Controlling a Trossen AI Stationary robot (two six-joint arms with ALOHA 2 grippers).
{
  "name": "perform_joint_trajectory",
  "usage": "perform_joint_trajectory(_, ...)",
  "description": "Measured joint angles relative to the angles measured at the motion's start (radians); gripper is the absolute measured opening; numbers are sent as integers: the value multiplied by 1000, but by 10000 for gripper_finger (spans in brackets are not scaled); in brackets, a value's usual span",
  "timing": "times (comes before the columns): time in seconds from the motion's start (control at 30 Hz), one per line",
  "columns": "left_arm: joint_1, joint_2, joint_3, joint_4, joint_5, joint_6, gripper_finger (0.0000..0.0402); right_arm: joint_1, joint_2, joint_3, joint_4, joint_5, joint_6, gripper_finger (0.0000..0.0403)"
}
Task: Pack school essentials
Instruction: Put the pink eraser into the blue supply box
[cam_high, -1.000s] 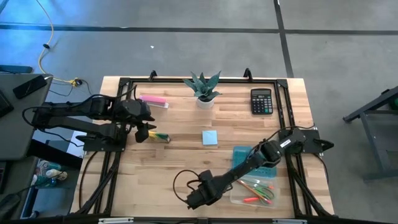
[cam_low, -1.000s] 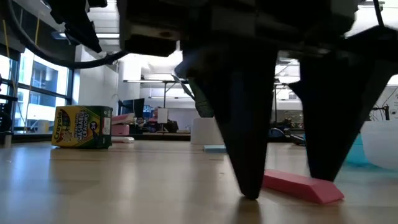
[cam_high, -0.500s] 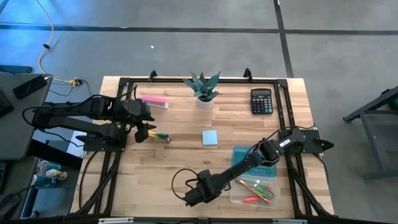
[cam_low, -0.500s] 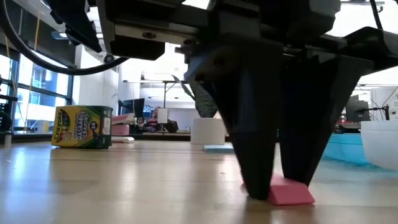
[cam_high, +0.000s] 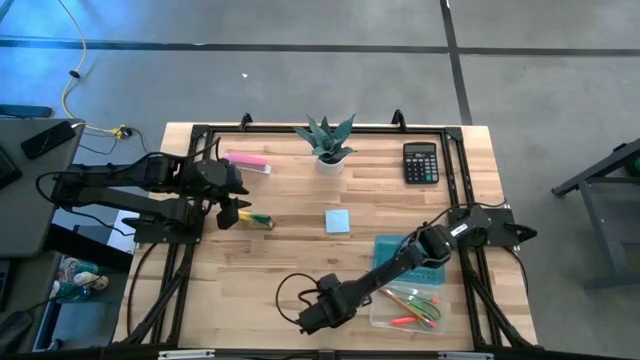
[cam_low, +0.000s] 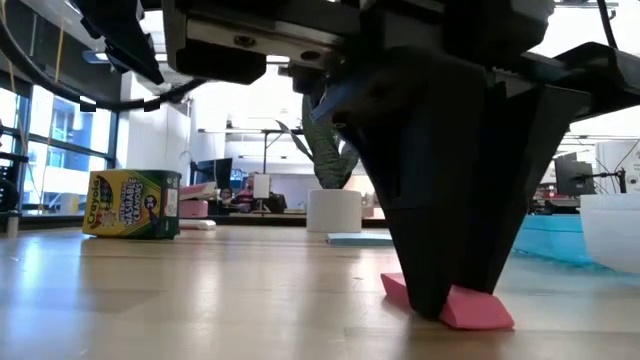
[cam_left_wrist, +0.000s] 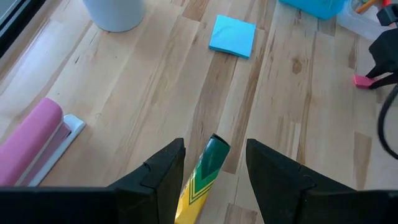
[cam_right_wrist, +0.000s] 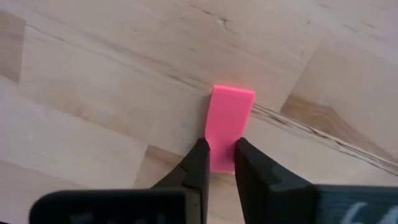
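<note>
A small pink-red block (cam_right_wrist: 230, 112) lies on the wood near the table's near edge, and my right gripper (cam_right_wrist: 219, 158) is shut on it. The low view shows the same gripper (cam_low: 445, 300) and block (cam_low: 478, 310) up close; from above the gripper (cam_high: 312, 318) hides the block. My left gripper (cam_left_wrist: 211, 162) is open at the table's left side (cam_high: 232, 213), well above a yellow-green crayon box (cam_left_wrist: 202, 177), apart from it. The light blue notepad (cam_high: 337, 221) lies flat mid-table. My right gripper pinches the pink-red block between its two fingers near its middle (cam_right_wrist: 219, 146), across its narrow width. The fingers (cam_low: 420, 230) come from above, pointing down. The block's underside rests on the table, and both its ends stick out beyond the fingertips.
A clear container (cam_high: 385, 318) with orange-red pens and green-handled scissors sits right of my right gripper, with a teal piece (cam_high: 392, 245) behind it. A potted plant (cam_high: 328, 145), a black calculator (cam_high: 420, 162) and a pink bar (cam_high: 247, 160) stand along the far edge.
My right gripper has shut: its fingers stood wide apart over the pink-red block a second ago and now close on it. The block has turned a little between the fingers and stays on the table.
</note>
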Motion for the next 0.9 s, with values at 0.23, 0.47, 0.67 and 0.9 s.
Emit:
perform_joint_trajectory(0.23, 0, 0, 0, 0, 0, 8, 160, 40, -63, -3, -37, 127, 84, 42)
perform_joint_trajectory(0.47, 0, 0, 0, 0, 0, 8, 160, 87, -128, -2, -156, 233, 193, 42)
perform_joint_trajectory(0.67, 0, 0, 0, 0, -1, 8, 160, 123, -180, -1, -320, 285, 260, 43)
perform_joint_trajectory(0.9, 0, 0, 0, 0, -1, 8, 160, 171, -248, -79, -364, 286, 308, 43)
